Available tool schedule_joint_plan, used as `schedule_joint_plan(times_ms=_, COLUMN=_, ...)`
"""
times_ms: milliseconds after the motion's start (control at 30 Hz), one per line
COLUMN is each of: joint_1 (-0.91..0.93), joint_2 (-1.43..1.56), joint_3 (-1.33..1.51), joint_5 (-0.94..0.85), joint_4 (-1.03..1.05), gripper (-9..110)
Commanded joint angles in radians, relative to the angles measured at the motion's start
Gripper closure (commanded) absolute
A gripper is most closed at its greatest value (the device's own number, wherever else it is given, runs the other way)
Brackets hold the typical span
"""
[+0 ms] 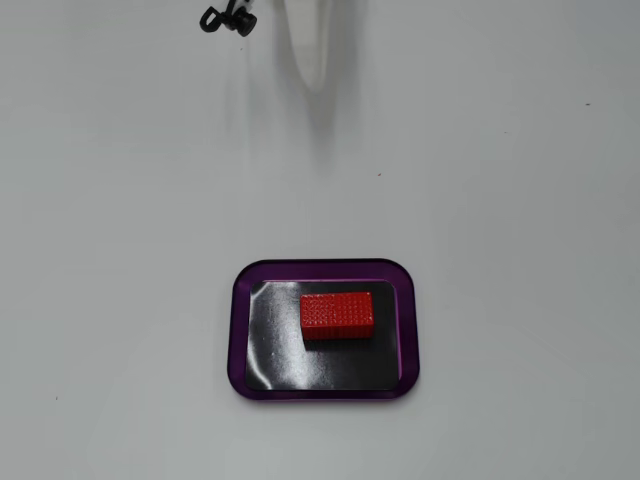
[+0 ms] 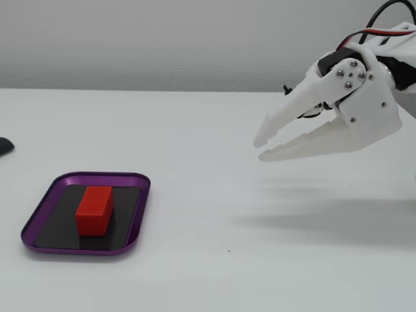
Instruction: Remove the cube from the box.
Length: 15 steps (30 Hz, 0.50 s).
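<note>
The red cube (image 1: 337, 314) lies flat on the black bottom of the purple-rimmed box (image 1: 240, 330), toward its far right part in a fixed view. In the other fixed view the cube (image 2: 95, 209) sits in the box (image 2: 78, 251) at the lower left. My white gripper (image 2: 261, 148) hovers above the table far to the right of the box, pointing down-left, with its jaws nearly together and nothing between them. In the top-down fixed view the gripper (image 1: 315, 72) is only a pale tip at the top edge, well beyond the box.
A small black part of the arm shows above the white table near the top edge, left of the gripper; a different black object shows at the left edge of the side view (image 2: 3, 145). The gripper's shadow falls on the table under it.
</note>
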Motion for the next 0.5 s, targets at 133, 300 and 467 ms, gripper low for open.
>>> schedule_joint_plan(times_ms=133, joint_1=0.009, joint_2=0.032, joint_3=0.008, joint_5=0.089, joint_4=-0.052, gripper=102)
schedule_joint_plan(times_ms=300, joint_1=0.009, joint_2=0.032, joint_3=0.008, joint_5=0.089, joint_4=-0.052, gripper=102)
schedule_joint_plan(times_ms=467, joint_1=0.009, joint_2=0.018, joint_3=-0.005, joint_5=0.092, joint_4=-0.044, gripper=102)
